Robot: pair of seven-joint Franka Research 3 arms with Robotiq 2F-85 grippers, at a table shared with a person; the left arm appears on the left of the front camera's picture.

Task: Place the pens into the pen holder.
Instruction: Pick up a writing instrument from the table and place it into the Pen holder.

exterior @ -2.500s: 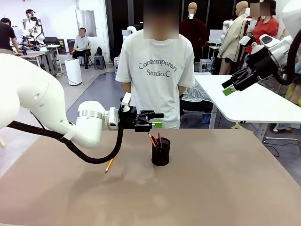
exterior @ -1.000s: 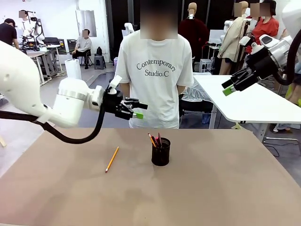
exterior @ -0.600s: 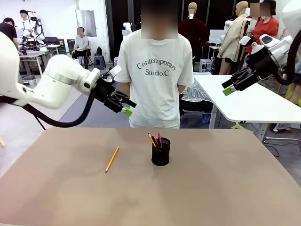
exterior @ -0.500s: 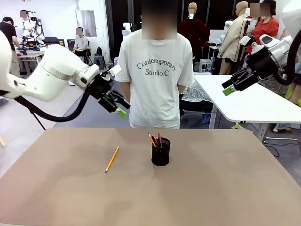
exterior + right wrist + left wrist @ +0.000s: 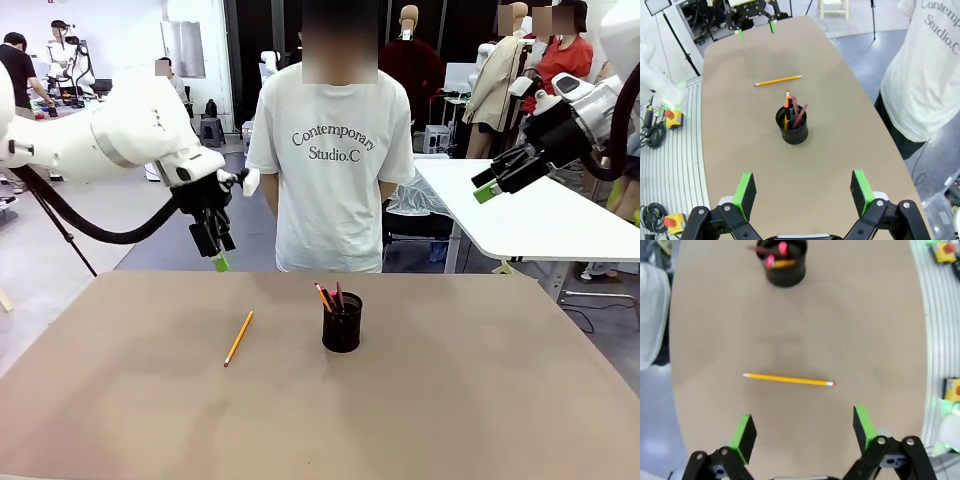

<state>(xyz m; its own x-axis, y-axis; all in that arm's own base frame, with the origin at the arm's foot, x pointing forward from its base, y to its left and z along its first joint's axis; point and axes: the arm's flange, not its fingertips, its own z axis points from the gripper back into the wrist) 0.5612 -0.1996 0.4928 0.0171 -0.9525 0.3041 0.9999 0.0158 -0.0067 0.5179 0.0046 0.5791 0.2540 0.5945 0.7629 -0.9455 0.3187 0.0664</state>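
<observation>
A yellow-orange pencil (image 5: 238,338) lies flat on the brown table, left of the black mesh pen holder (image 5: 342,323). Several pens stand inside the holder, among them a red-tipped one and a dark brownish-red one (image 5: 800,116). My left gripper (image 5: 217,258) hangs open above the table's far left edge, pointing down, with nothing between its fingers. In the left wrist view the pencil (image 5: 788,379) lies just beyond the open left gripper (image 5: 803,427), the holder (image 5: 784,266) farther off. My right gripper (image 5: 485,185) is open and raised at the far right, well clear of the table.
A person in a white T-shirt (image 5: 335,150) stands at the far side, behind the holder. The table (image 5: 450,400) is bare in front and to the right. A white table (image 5: 540,215) stands behind on the right.
My left arm has swung left and turned its gripper from level to pointing down over the table's far left edge. The pencil, holder and right arm have not moved.
</observation>
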